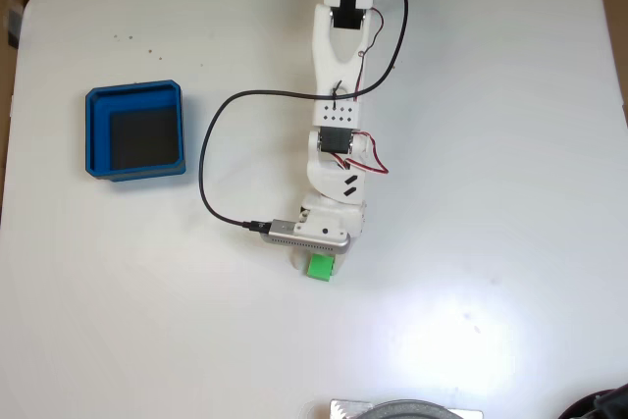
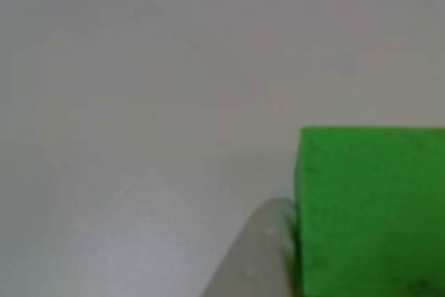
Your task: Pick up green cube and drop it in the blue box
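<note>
White table (image 1: 491,144) carries everything; white arm (image 1: 339,115) reaches down the middle in the fixed view; blue box (image 1: 95,134) sits well left, apart from it; gripper (image 1: 316,257) over green cube (image 1: 320,268), one finger (image 2: 261,262) touching the cube's side; grip state: can't tell.

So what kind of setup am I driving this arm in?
Probably a hobby or lab tabletop bench: a plain white table with rounded corners, a small white 3D-printed-looking arm with exposed wiring, and just two props, a small bright green cube and a shallow square blue box.
</note>
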`<state>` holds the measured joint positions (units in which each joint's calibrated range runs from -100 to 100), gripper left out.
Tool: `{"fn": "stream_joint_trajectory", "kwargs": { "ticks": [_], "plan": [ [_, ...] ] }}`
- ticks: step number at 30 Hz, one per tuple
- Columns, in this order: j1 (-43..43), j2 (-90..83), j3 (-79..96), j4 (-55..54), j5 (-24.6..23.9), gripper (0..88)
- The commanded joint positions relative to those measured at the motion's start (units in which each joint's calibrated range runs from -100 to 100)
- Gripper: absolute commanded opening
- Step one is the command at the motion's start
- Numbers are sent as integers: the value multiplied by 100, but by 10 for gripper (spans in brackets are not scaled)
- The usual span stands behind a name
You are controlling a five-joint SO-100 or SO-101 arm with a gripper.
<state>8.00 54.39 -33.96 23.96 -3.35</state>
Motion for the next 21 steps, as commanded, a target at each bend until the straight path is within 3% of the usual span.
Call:
{"fn": "stream_joint_trajectory", "kwargs": {
  "ticks": [1, 13, 21],
  "plan": [
    [63, -146, -383, -133, -15, 88],
    [70, -171, -374, -133, -20, 32],
    [276, -1308, -15, -60, 15, 32]
  ]
}}
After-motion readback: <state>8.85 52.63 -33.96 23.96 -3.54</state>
